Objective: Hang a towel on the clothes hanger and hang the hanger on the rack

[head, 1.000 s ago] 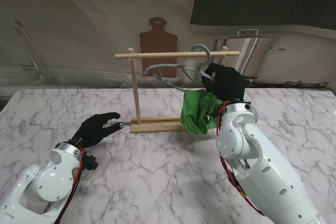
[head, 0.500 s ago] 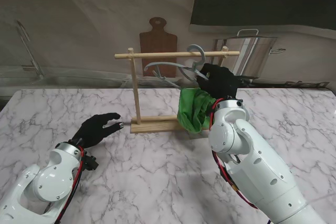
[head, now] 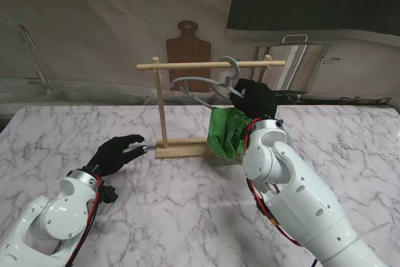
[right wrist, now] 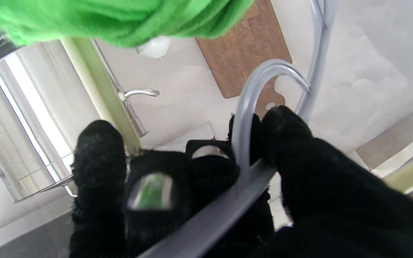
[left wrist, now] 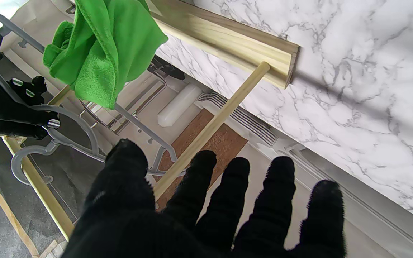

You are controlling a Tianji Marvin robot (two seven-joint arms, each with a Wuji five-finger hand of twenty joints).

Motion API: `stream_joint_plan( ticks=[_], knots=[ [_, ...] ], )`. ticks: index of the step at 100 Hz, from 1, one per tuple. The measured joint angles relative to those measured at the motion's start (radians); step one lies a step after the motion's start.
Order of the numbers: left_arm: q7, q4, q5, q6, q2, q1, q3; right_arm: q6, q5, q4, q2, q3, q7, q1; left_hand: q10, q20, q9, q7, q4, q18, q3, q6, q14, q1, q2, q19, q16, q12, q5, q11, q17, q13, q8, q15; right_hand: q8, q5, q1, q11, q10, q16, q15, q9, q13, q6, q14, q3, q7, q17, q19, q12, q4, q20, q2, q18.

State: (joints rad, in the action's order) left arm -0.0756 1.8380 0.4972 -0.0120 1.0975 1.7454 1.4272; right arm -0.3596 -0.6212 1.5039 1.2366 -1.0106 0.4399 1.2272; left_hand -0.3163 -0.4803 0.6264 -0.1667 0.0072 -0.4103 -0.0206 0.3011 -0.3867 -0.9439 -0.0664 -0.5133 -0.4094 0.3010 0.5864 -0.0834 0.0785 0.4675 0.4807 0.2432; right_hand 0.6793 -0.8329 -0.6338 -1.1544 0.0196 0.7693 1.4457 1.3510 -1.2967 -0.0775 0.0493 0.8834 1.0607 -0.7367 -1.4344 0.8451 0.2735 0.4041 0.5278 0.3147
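Towel (head: 225, 130), fuzzy green, drapes curved grey plastic hanger (head: 206, 82); wooden dowel rack (head: 164, 105).

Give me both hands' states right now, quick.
Left hand: open, fingers spread, holding nothing, near the rack base.
Right hand: shut on the hanger, green towel draped on it.

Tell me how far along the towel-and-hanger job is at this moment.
Done: the green towel is draped on the grey hanger. In hand: the right hand grips the hanger, its hook at the rack's top bar. Left: I cannot tell whether it is seated; releasing remains. The left hand is open, idle.
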Motion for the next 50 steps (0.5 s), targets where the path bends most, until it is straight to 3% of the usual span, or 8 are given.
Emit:
stream_joint_plan(
  ticks=[13, 14, 26, 35, 43, 50],
  knots=[
    [0.000, -0.001, 0.000, 0.001, 0.000, -0.002, -0.002, 0.019, -0.021, -0.002, -0.001, -0.001, 0.004, 0.010, 0.000, 0.000, 0.000, 0.000, 0.000, 0.000, 0.000, 0.000, 0.000, 0.000, 0.000, 0.000, 0.000, 0.000, 0.000, 0.000, 0.000, 0.000, 0.000, 0.000, 0.000, 0.013, -0.002, 0.018, 0.000, -0.055, -0.105, -0.034, 0.001, -0.029, 0.002, -0.046, -0.020, 0.091, 0.032, -0.004, -0.001, 0.000, -0.025, 0.002],
    [0.000, -0.001, -0.001, 0.001, 0.000, -0.002, -0.002, 0.020, -0.026, -0.002, -0.001, -0.001, 0.004, 0.012, 0.000, 0.000, 0.000, 0.000, 0.000, 0.000, 0.000, 0.000, 0.000, 0.000, 0.000, 0.000, 0.000, 0.000, 0.000, 0.000, 0.000, 0.000, 0.000, 0.000, -0.008, 0.027, -0.002, 0.040, 0.001, -0.096, -0.199, -0.060, 0.001, -0.047, 0.014, -0.070, -0.021, 0.128, 0.055, -0.018, -0.008, 0.000, -0.046, 0.004],
    [0.001, -0.002, -0.003, 0.000, 0.000, -0.004, -0.004, 0.031, -0.054, 0.009, -0.008, -0.006, -0.005, 0.029, 0.000, 0.000, 0.000, 0.000, 0.000, 0.000, 0.000, 0.000, 0.000, 0.000, 0.000, 0.000, 0.000, 0.000, 0.000, 0.000, 0.000, 0.000, 0.000, 0.000, -0.125, 0.057, 0.019, 0.163, 0.031, -0.173, -0.432, -0.164, 0.058, -0.098, 0.038, -0.118, -0.070, 0.208, 0.114, -0.084, -0.031, 0.020, -0.088, 0.005],
    [0.001, -0.002, -0.003, 0.000, 0.000, -0.005, -0.006, 0.038, -0.059, 0.023, -0.017, -0.010, -0.037, 0.043, 0.000, 0.000, 0.000, 0.000, 0.000, 0.000, 0.000, 0.000, 0.000, 0.000, 0.000, 0.000, 0.000, 0.000, 0.000, 0.000, 0.000, 0.000, 0.000, 0.000, -0.164, 0.076, 0.148, 0.274, 0.033, -0.182, -0.592, -0.285, 0.177, -0.099, 0.046, -0.155, -0.187, 0.272, 0.164, -0.149, -0.070, 0.035, -0.086, 0.007],
    [0.000, -0.003, -0.002, 0.000, 0.000, -0.006, -0.007, 0.051, -0.073, 0.031, -0.027, -0.015, -0.068, 0.053, 0.000, 0.000, 0.000, 0.000, 0.000, 0.000, 0.000, 0.000, 0.000, 0.000, 0.000, 0.000, 0.000, 0.000, 0.000, 0.000, 0.000, 0.000, 0.000, 0.000, -0.092, 0.086, 0.272, 0.387, 0.035, -0.211, -0.761, -0.406, 0.293, -0.083, 0.046, -0.179, -0.351, 0.339, 0.219, -0.226, -0.144, 0.047, -0.099, 0.009],
    [0.000, -0.003, -0.002, 0.000, 0.000, -0.007, -0.008, 0.062, -0.078, 0.032, -0.032, -0.017, -0.069, 0.060, 0.000, 0.000, 0.000, 0.000, 0.000, 0.000, 0.000, 0.000, 0.000, 0.000, 0.000, 0.000, 0.000, 0.000, 0.000, 0.000, 0.000, 0.000, 0.000, 0.000, -0.086, 0.138, 0.309, 0.455, 0.037, -0.245, -0.851, -0.489, 0.385, -0.071, 0.052, -0.246, -0.425, 0.388, 0.254, -0.279, -0.155, 0.048, -0.115, 0.009]
  ],
)
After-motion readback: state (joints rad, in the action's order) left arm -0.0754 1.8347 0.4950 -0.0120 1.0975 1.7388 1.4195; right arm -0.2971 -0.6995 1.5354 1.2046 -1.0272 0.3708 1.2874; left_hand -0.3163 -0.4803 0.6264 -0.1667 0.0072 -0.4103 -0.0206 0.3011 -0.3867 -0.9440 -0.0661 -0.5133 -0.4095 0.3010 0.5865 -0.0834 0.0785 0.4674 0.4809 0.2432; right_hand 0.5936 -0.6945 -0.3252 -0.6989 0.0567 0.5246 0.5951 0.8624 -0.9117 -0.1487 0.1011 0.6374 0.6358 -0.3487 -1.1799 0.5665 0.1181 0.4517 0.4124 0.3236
